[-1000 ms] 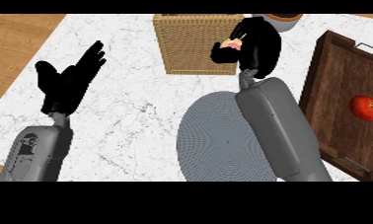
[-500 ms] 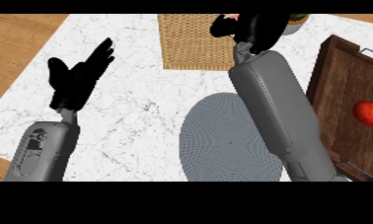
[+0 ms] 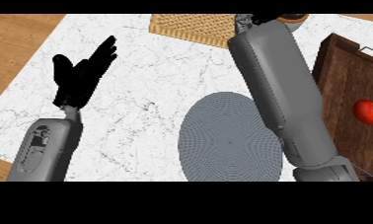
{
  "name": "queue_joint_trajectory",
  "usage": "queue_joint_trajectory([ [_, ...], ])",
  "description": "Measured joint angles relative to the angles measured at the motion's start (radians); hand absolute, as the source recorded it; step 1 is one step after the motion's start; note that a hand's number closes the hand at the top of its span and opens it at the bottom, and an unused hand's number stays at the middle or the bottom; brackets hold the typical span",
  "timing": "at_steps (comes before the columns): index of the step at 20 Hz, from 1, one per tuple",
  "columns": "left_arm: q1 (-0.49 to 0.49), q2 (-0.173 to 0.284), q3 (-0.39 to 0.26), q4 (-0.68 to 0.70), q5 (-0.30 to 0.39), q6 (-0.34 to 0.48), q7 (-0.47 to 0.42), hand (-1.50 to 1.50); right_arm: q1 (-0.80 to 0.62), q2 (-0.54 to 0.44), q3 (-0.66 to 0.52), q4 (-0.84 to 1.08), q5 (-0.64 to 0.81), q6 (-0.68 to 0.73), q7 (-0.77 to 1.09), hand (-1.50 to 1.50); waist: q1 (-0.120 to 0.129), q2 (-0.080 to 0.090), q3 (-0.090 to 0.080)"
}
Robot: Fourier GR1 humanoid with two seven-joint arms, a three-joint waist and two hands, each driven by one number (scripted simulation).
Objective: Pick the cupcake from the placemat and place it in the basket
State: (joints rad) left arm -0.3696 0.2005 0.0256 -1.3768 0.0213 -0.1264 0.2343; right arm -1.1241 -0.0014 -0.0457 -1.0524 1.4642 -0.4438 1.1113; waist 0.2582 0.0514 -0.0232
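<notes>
- Showing only its near part at the top edge of the head view, the woven basket [image 3: 195, 26] sits on the white marble worktop [image 3: 153, 94]; nothing can be seen in the visible strip of it.
- The cupcake cannot be made out; it is not on the placemat, and whether it is in the basket or in the robot hand cannot be told.
- The right forearm [image 3: 280, 90] stretches from the lower right up to the basket's right corner, and the right robot hand is cut off by the top edge, so its state cannot be told.
- A small orange-brown object [image 3: 293, 18] shows just beside the wrist at the top edge; what it is cannot be told.
- The round grey placemat [image 3: 226, 144] lies bare on the worktop, partly under the right forearm.
- At the right edge stands a dark wooden tray [image 3: 342, 77] holding a red round item [image 3: 365, 110], partly cut off.
- The left robot hand [image 3: 79, 77] rests at the left, fingers straight and spread, holding nothing.
</notes>
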Motion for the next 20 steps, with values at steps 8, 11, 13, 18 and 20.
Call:
queue_joint_trajectory([
  [8,-0.004,-0.003,0.004,0.01,-0.006,0.013,0.005,0.0,-0.099,-0.013,-0.106,0.112,0.205,0.039,0.064,1.5,-0.019,0.004,0.002],
  [11,-0.011,-0.001,0.007,0.012,-0.007,0.015,0.009,0.0,-0.129,-0.01,-0.142,0.15,0.28,0.058,0.088,1.5,-0.025,0.005,0.004],
  [13,-0.015,-0.003,0.008,0.012,-0.007,0.02,0.013,0.0,-0.144,-0.009,-0.165,0.172,0.325,0.069,0.103,1.5,-0.025,0.006,0.005],
  [18,-0.022,-0.002,0.01,0.016,-0.007,0.021,0.017,0.0,-0.173,-0.008,-0.215,0.224,0.421,0.095,0.128,1.5,-0.024,0.006,0.009],
  [20,-0.025,-0.006,0.009,0.018,-0.008,0.024,0.018,0.0,-0.18,-0.008,-0.236,0.238,0.452,0.099,0.131,1.5,-0.026,0.007,0.01],
])
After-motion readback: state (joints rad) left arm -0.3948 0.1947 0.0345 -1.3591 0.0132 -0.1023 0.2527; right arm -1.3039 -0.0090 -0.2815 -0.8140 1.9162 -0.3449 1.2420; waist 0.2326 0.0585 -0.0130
